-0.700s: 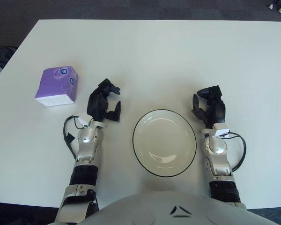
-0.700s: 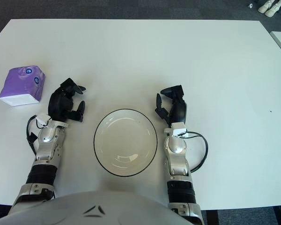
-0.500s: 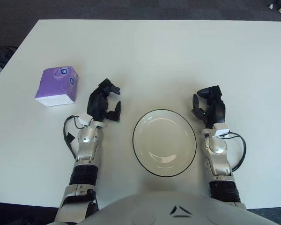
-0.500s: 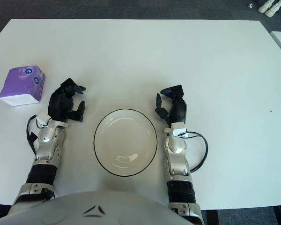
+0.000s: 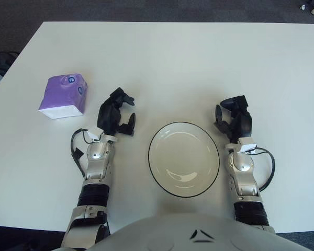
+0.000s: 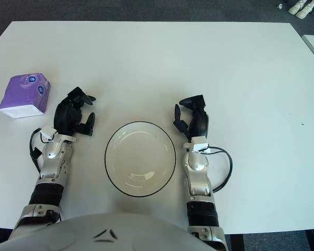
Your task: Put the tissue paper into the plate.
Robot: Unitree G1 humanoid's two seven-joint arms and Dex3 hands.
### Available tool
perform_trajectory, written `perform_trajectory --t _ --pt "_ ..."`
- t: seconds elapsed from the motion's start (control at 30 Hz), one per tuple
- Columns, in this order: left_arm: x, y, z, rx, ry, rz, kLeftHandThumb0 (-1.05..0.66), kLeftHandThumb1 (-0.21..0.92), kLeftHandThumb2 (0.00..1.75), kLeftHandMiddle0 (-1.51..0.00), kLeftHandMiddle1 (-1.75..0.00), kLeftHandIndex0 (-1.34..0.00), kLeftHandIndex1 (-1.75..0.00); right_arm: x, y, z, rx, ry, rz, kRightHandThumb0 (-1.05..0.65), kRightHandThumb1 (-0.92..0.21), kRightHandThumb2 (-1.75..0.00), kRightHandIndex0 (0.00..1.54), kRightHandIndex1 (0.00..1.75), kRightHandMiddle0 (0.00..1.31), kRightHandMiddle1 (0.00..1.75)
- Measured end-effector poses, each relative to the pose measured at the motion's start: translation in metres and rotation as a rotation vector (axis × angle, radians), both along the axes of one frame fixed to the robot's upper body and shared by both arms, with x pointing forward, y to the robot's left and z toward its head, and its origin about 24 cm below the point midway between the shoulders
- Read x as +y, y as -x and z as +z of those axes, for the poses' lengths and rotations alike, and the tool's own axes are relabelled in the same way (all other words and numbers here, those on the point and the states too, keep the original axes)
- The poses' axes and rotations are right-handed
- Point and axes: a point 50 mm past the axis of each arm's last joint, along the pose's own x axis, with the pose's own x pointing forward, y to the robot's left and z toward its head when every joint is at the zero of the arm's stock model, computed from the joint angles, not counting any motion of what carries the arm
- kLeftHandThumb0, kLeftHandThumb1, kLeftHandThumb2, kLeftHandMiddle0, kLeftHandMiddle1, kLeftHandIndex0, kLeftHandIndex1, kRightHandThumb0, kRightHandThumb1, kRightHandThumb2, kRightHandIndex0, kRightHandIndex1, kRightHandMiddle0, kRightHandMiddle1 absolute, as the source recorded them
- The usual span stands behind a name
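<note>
Sitting near the left edge of the white rectangular table (image 5: 199, 57), the purple soft pack of tissue paper (image 5: 63, 96) shows a white side toward the robot and nothing touches it. To its right, apart from the pack, the black three-finger left hand (image 5: 116, 113) is seen with its fingers loosely curved and holding nothing. Further right, close to the near edge of the table and about in the middle of its width, stands the round white plate with a thin dark rim (image 5: 183, 159), and nothing lies in it. The left hand shows just beside the plate's upper left rim, and the black three-finger right hand (image 5: 233, 118) shows just beside its upper right rim, fingers also relaxed and holding nothing. Both silver forearms run from the hands toward the near edge, with thin black cables looped beside the wrists.
</note>
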Motion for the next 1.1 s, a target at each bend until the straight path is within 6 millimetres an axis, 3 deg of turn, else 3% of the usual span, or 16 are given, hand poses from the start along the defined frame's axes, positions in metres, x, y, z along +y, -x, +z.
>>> perform_trajectory --t 0.23,0.5,0.67,0.93,1.0,1.1 --pt "-0.001 0.003 0.008 -0.074 -0.058 0.025 -0.01 -0.06 1.75 -0.9 -1.75 -0.67 -1.72 0.001 0.0 0.0 0.001 0.001 0.003 -0.36 -0.79 -0.71 0.54 1.37 0.27 1.75" --pt "-0.007 0.015 0.025 -0.24 -0.263 0.146 -0.01 -0.01 1.71 -0.88 -1.75 -0.61 -1.75 0.001 0.0 0.0 0.001 0.001 0.003 -0.37 -0.77 -0.74 0.56 1.37 0.28 1.75" --pt "-0.011 0.019 0.038 -0.376 -0.409 0.225 -0.01 -0.04 1.74 -0.91 -1.75 -0.62 -1.75 0.001 -0.001 0.002 -0.011 0.001 0.002 -0.36 -0.78 -0.73 0.57 1.37 0.27 1.75" --pt "-0.001 0.027 0.044 -0.529 -0.572 0.32 -0.01 -0.05 1.75 -0.92 -1.75 -0.64 -1.73 0.002 -0.001 0.001 -0.007 0.0 -0.001 -0.36 -0.78 -0.72 0.56 1.36 0.27 1.75" --pt "0.003 0.028 0.046 -0.546 -0.593 0.32 -0.01 -0.04 1.73 -0.9 -1.75 -0.64 -1.72 0.003 -0.001 0.001 -0.008 -0.001 0.0 -0.36 -0.78 -0.72 0.56 1.35 0.27 1.75" --pt "0.009 0.028 0.051 -0.58 -0.62 0.317 -0.01 0.1 1.56 -0.78 -1.7 -0.56 -1.74 0.003 -0.002 0.001 -0.009 -0.001 0.001 -0.36 -0.79 -0.72 0.56 1.35 0.27 1.75"
